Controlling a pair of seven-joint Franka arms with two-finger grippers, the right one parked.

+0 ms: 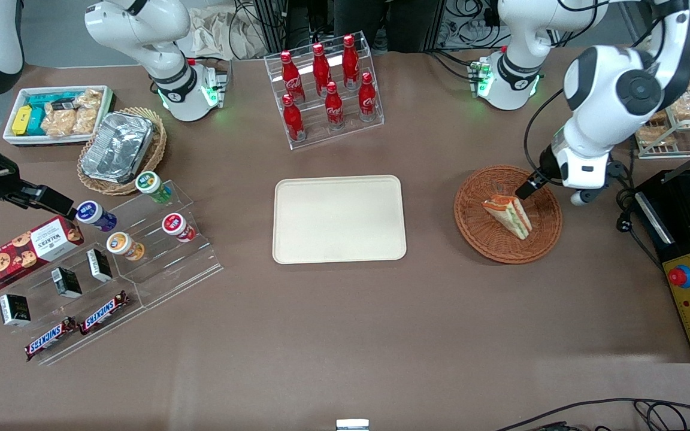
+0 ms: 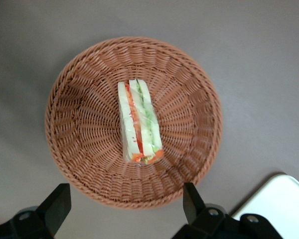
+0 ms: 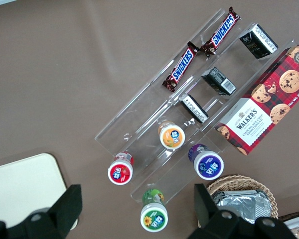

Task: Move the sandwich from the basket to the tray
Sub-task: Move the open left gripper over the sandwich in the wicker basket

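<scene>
Claw (image 2: 124, 209) spread wide, empty, hovering above basket (image 2: 79, 149). Sandwich (image 2: 139, 122) lies in basket middle, directly below claw; long axis runs crosswise to finger gap. Tray (image 1: 339, 218) near, toward parked arm.

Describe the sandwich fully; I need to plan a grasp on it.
The sandwich is a triangular wedge of pale bread with red, orange and green filling layers showing along its cut face. It lies alone near the middle of the reddish-brown wicker basket, resting on the weave. The gripper hovers above it, jaws open, touching nothing.
</scene>
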